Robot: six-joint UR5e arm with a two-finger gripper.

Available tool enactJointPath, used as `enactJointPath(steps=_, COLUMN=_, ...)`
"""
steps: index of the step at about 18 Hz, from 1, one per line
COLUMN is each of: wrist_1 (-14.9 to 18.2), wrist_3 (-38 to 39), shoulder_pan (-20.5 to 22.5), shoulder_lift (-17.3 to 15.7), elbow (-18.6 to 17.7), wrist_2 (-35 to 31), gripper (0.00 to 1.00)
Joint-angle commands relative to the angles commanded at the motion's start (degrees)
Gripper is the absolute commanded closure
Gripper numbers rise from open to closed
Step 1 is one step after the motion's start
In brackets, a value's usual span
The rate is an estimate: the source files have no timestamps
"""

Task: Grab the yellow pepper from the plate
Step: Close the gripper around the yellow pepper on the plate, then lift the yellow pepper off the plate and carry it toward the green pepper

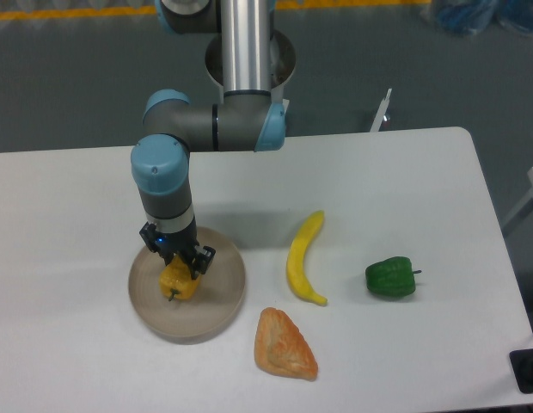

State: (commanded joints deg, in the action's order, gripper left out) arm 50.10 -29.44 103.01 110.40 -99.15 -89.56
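Note:
The yellow pepper (177, 282) lies on the round beige plate (217, 303) at the front left of the table. My gripper (180, 268) is down over the pepper, its dark fingers on either side of the pepper's top. The fingers look closed against the pepper, which seems to rest on the plate. The upper part of the pepper is hidden by the gripper.
A long yellow banana (304, 258) lies right of the plate. An orange pastry-like piece (284, 345) lies at the front, and a green pepper (391, 278) sits further right. The arm's elbow (215, 125) hangs over the table's back.

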Motion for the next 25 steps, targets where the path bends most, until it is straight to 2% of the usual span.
enactJointPath(steps=2, wrist_1=0.26, wrist_3=-1.93, shoulder_pan=0.35, shoulder_lift=-1.58, elbow=1.49, wrist_2=-0.18, gripper=0.63)
enactJointPath(steps=5, wrist_1=0.61, wrist_3=-5.97, shoulder_pan=3.33, shoulder_lift=-3.95, elbow=2.64, wrist_2=-0.87, gripper=0.63)
enactJointPath(steps=8, wrist_1=1.14, wrist_3=-11.59, shoulder_pan=7.11, shoulder_lift=-4.75, elbow=2.73, wrist_2=-3.69, gripper=0.63)
enactJointPath(steps=12, wrist_1=1.32, wrist_3=-24.05, shoulder_pan=17.11, shoulder_lift=-7.38, elbow=2.46, wrist_2=-4.04, gripper=0.63)
enactJointPath(steps=16, wrist_1=1.67, wrist_3=-30.14, shoulder_pan=24.41, shoulder_lift=-8.35, elbow=2.99, wrist_2=-3.34, gripper=0.63)
enactJointPath(steps=22, wrist_1=1.67, wrist_3=-35.6, shoulder_pan=28.91, shoulder_lift=-7.92, elbow=4.83, wrist_2=-3.43, gripper=0.63)
enactJointPath(steps=25, wrist_1=1.67, wrist_3=-35.6, shoulder_pan=29.01, shoulder_lift=-7.65, elbow=5.28, wrist_2=-3.69, gripper=0.63)
